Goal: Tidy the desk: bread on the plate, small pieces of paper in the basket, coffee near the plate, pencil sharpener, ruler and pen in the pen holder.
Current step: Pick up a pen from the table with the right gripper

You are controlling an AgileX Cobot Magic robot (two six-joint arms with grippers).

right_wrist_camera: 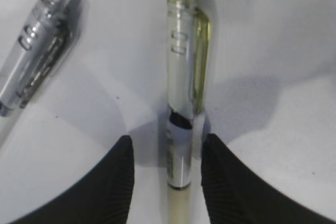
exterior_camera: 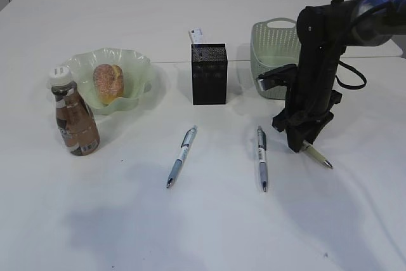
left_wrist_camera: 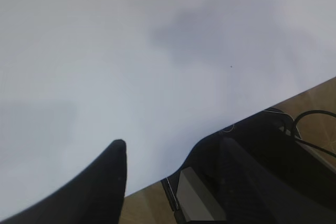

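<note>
On the desk [exterior_camera: 209, 220] lie three pens. My right gripper [exterior_camera: 302, 143] points down over the rightmost pen [exterior_camera: 316, 155]. In the right wrist view this pen [right_wrist_camera: 184, 77] lies between the gripper's [right_wrist_camera: 167, 142] open jaws with a gap on each side. The middle pen [exterior_camera: 261, 157] shows there as well [right_wrist_camera: 37, 72], and the left pen [exterior_camera: 182, 155] lies farther left. The bread [exterior_camera: 108, 82] sits in the plate [exterior_camera: 136, 68], the coffee [exterior_camera: 74, 115] beside it. The ruler's tip [exterior_camera: 196, 35] sticks out of the pen holder [exterior_camera: 209, 74]. My left gripper [left_wrist_camera: 160, 148] is open and empty. The pencil sharpener and paper pieces are out of view.
The basket [exterior_camera: 273, 46] stands at the back right, just behind my right arm. In the left wrist view the desk's edge [left_wrist_camera: 157, 184] runs under the left gripper, with wooden floor [left_wrist_camera: 142, 205] beyond it.
</note>
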